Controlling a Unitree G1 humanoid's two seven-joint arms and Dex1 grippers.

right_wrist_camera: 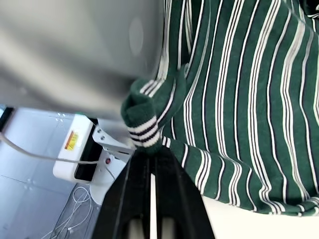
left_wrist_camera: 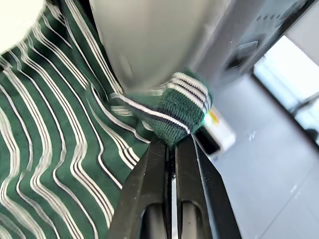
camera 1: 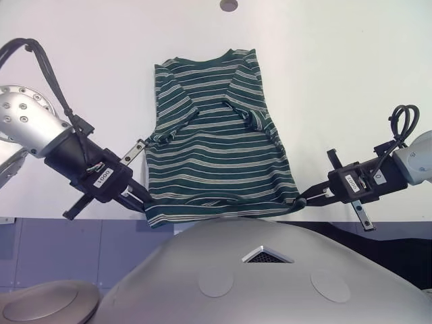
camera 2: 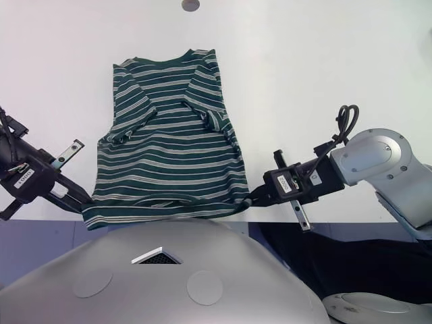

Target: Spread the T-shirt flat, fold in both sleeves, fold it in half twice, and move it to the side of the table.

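We see the T-shirt [camera 1: 216,148], green with white stripes, lying on the white table [camera 1: 351,81], collar on the far side and hem [camera 1: 223,208] lifted on the near side. Both sleeves [camera 1: 177,128] are turned in over the chest, so the side edges run almost straight from shoulder to hem. The left gripper [camera 1: 143,200] is clenched on the hem's left corner, and its wrist view shows a small bunch of striped cloth pinched between the black fingers [left_wrist_camera: 149,189]. The right gripper [camera 1: 305,198] is clamped on the hem's right corner in the same way, a fold of fabric nipped at its tips. Both corners are held up well above the table. White tabletop stretches wide on either side of the shirt, and a narrower band runs beyond the collar, where a round hole [camera 1: 229,5] sits near the far edge
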